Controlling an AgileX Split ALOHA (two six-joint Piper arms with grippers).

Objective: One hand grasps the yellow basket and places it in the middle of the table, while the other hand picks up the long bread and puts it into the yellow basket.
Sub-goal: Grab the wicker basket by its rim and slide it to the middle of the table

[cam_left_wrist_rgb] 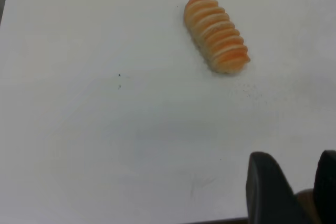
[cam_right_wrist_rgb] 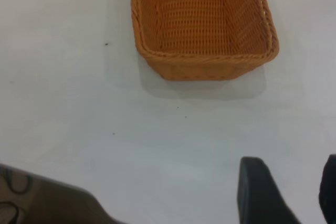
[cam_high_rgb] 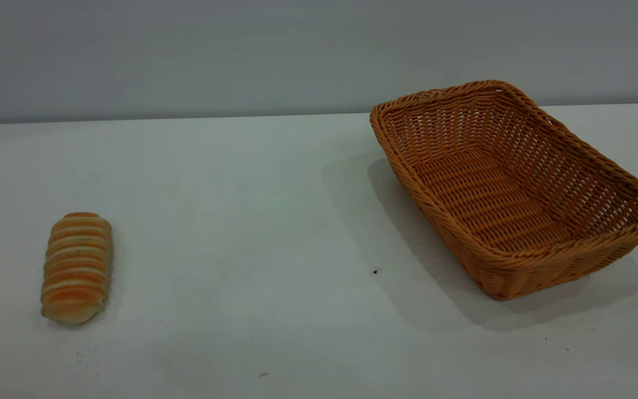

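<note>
Left end effector (cam_left_wrist_rgb: 294, 190) above worktop (cam_high_rgb: 252, 233), fingers spread, nothing between them. Long bread (cam_left_wrist_rgb: 216, 34) lies flat on worktop well ahead of it, apart, untouched. Right end effector (cam_right_wrist_rgb: 289, 192) also spread, holding nothing, over bare worktop. Yellow basket (cam_right_wrist_rgb: 202, 30) sits upright well ahead of it, no contact. Bread and basket well apart, at opposite sides of worktop.

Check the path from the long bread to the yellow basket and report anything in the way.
Nothing visible blocks it. The long bread lies at the left, the yellow basket at the right, with only bare table between them.
</note>
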